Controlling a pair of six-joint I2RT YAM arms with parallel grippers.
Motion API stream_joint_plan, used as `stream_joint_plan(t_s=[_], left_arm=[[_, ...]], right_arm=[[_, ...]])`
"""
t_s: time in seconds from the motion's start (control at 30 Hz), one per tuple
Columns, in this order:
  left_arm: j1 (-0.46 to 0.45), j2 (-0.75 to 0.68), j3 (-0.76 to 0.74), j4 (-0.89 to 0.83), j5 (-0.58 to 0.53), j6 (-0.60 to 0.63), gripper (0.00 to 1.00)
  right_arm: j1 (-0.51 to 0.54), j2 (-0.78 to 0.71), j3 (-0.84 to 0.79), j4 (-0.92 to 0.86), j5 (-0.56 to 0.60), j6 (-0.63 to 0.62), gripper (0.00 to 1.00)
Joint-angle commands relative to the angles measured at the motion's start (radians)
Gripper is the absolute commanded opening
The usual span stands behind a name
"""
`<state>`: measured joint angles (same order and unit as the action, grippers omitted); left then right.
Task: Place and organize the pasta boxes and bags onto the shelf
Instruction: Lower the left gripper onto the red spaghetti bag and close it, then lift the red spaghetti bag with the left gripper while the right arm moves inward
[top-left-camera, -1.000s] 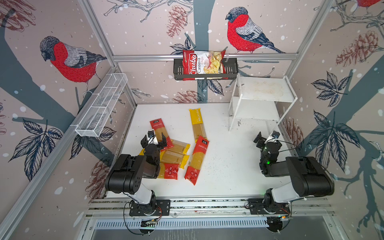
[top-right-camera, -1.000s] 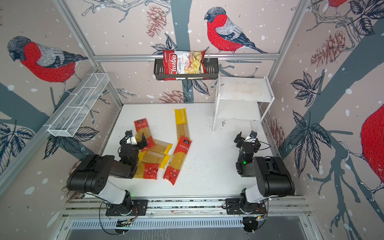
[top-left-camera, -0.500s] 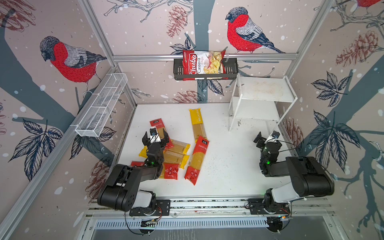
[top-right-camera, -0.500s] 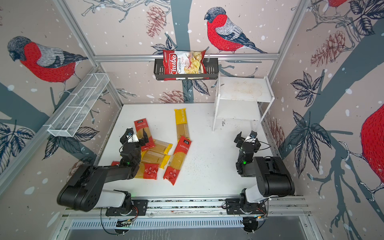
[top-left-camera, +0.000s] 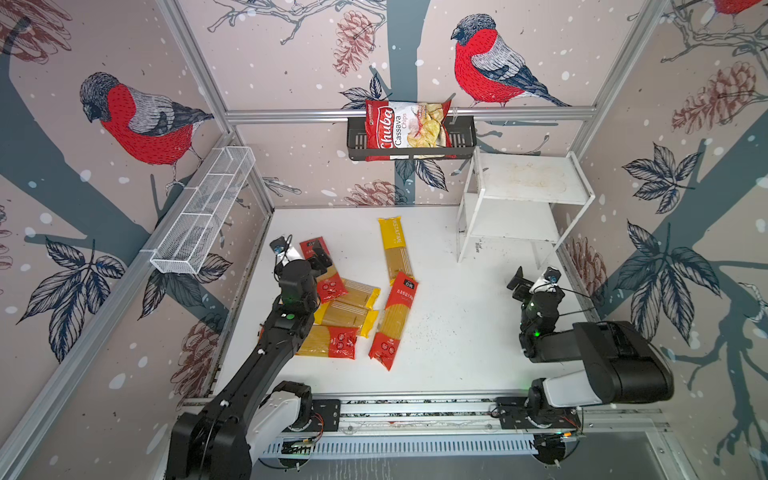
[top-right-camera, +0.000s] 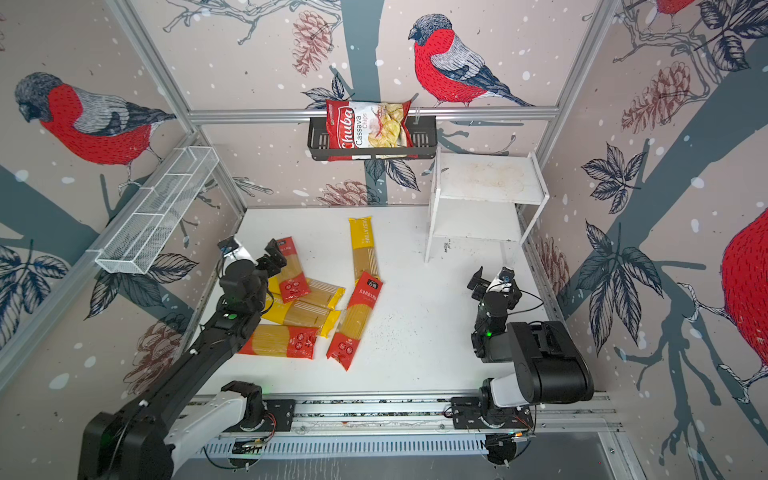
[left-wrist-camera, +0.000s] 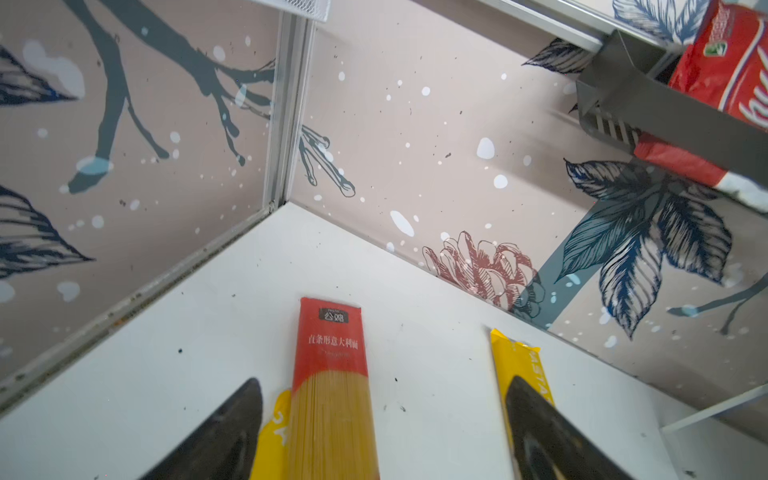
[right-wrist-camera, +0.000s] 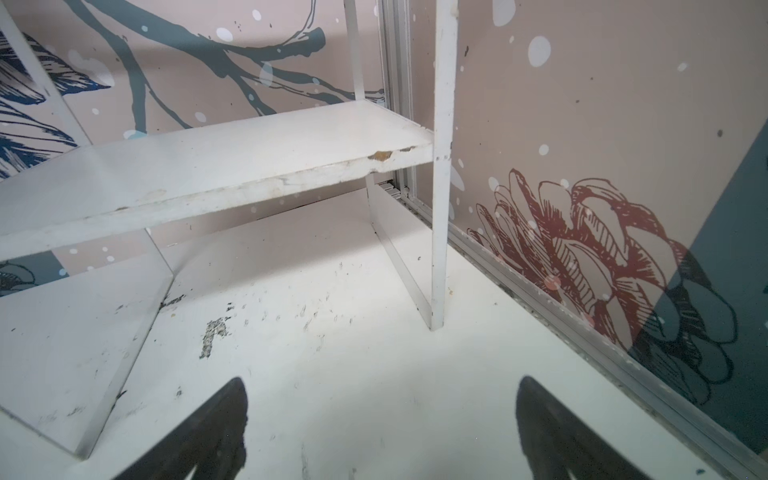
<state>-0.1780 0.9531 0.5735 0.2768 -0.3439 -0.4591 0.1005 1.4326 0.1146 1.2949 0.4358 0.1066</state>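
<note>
White table (top-left-camera: 457, 332), bird-print walls. Spaghetti packs (top-left-camera: 349, 316): six, all on table, 3 red-ended, 3 yellow-ended. Four overlap at 9 o'clock; two meet end to end nearer centre. Right gripper (right-wrist-camera: 382, 382) at 3 o'clock: spread wide, released, over bare table. Left gripper (left-wrist-camera: 384, 382) at 10 o'clock: spread, jaws either side of farthest red-ended pack (left-wrist-camera: 332, 374), no contact seen. Shelf (top-left-camera: 536, 183): one, two tiers, 2 o'clock corner, well apart from packs. Wire-mesh basket (top-left-camera: 199, 216): one, 10 o'clock wall. Black basket (top-left-camera: 357, 149): one, 12 o'clock wall, holds one chips bag (top-left-camera: 407, 129).
</note>
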Motion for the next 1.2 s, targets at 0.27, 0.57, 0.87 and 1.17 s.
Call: stream_joint_plan(t_s=[0.27, 0.57, 0.87, 1.17], left_arm=[[-0.288, 0.017, 0.091, -0.534, 0.261, 0.002, 0.88], [-0.524, 0.116, -0.019, -0.497, 0.367, -0.124, 0.87], [-0.522, 0.361, 0.085, -0.477, 0.503, -0.047, 0.92], [-0.509, 0.628, 0.229, -0.524, 0.627, 0.052, 0.87]], right_arm=[[0.016, -0.439, 0.427, -1.279, 0.288, 0.562, 1.0], [-0.022, -0.608, 0.348, -1.343, -0.407, 0.636, 0.96], [0.318, -0.486, 0.396, -1.342, -0.293, 0.634, 0.96], [0.515, -0.384, 0.456, -1.308, -0.241, 0.579, 0.91]])
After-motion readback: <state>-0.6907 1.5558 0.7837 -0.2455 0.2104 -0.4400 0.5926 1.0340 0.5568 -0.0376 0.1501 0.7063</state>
